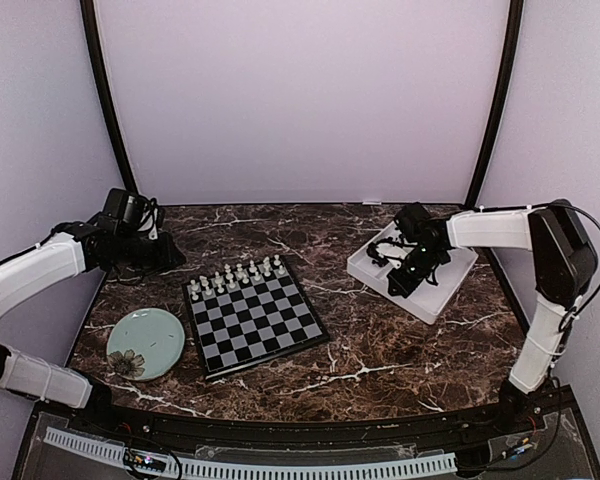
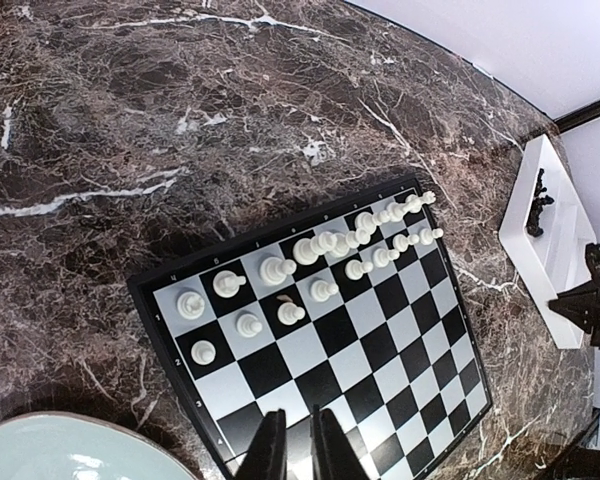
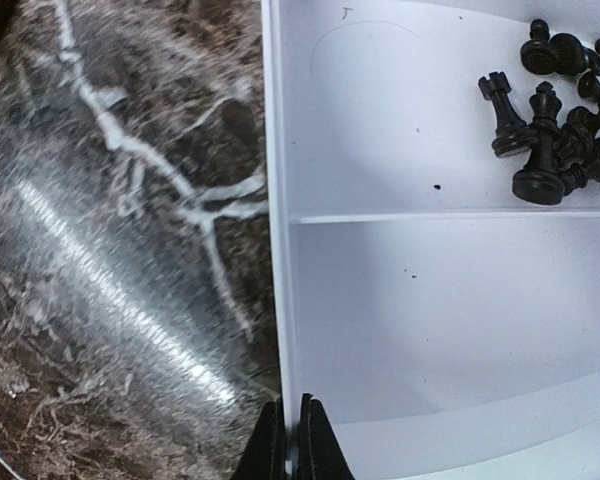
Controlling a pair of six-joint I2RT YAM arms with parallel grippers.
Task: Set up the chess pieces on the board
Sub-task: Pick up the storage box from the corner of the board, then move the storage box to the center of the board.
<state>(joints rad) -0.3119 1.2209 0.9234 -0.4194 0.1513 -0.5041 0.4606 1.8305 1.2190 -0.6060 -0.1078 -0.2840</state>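
My right hand is pressed together at the tray wall. The black pieces look light and slippery: pinch 1 mid-stem.

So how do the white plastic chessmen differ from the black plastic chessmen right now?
Colour: the white chessmen are cream-white, the black chessmen black. Place: the white ones stand on the black-and-grey checkered board; the black ones sit in one compartment of the white rectangular tray. Order: white in two rows, black bunched together. Both are tiny plastic pieces.
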